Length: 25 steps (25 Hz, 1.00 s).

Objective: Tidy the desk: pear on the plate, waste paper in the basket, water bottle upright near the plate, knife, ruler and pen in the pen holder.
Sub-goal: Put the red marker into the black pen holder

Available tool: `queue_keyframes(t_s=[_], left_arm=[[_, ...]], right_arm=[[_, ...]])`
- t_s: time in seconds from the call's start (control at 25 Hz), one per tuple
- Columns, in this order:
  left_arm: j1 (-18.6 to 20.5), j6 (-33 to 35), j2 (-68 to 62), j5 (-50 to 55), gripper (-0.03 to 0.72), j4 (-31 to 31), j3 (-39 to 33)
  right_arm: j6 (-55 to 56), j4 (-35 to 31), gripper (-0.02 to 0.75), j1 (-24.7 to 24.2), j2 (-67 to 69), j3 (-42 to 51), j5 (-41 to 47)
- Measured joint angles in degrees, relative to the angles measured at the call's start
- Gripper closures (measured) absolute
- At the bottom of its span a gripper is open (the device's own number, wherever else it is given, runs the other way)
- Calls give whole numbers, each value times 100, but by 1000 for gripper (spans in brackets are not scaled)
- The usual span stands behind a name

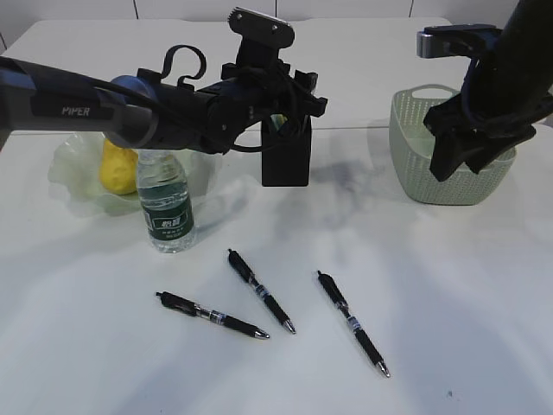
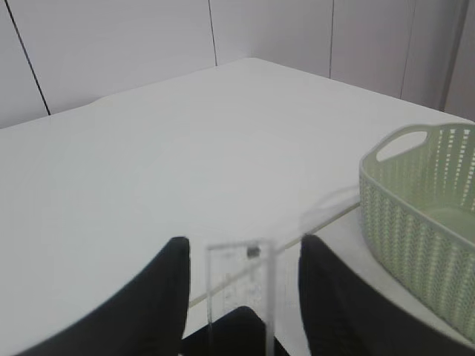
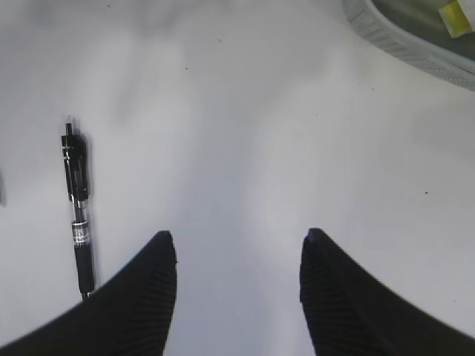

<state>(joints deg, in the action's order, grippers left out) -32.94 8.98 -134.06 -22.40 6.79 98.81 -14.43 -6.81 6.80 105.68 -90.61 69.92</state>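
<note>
My left gripper (image 1: 298, 105) hangs over the black pen holder (image 1: 286, 156) with its jaws open. The clear ruler (image 2: 241, 278) stands upright between the fingers (image 2: 159, 297), with a gap on each side. Its lower end drops behind a black edge. The pear (image 1: 116, 169) lies on the ruffled plate (image 1: 69, 173). Just in front of the plate the water bottle (image 1: 164, 203) stands upright. Three pens lie on the desk (image 1: 449, 294): left (image 1: 212, 316), middle (image 1: 259, 290), right (image 1: 352, 322). At the basket's (image 1: 406, 138) front, my right gripper (image 3: 239, 241) is open and empty. Waste paper (image 3: 455, 15) lies inside the basket. The knife is out of view.
The right wrist view shows one pen (image 3: 78, 215) on the desk to the left of the fingers and the basket's rim (image 3: 404, 44) at the upper right. The left arm stretches across the plate and bottle toward the pen holder.
</note>
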Motion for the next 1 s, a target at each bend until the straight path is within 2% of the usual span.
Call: queue_keyframes(t_s=[0.16,0.6,1.0], left_arm=[[0,0,0,0,318,0,0],[0,0,179,99,307,0,0],[0,0,935,1459,307,0,0]], right_arm=[[0,0,338,0,0,0,0],[0,0,338,0,0,0,0],[0,0,338,0,0,0,0]])
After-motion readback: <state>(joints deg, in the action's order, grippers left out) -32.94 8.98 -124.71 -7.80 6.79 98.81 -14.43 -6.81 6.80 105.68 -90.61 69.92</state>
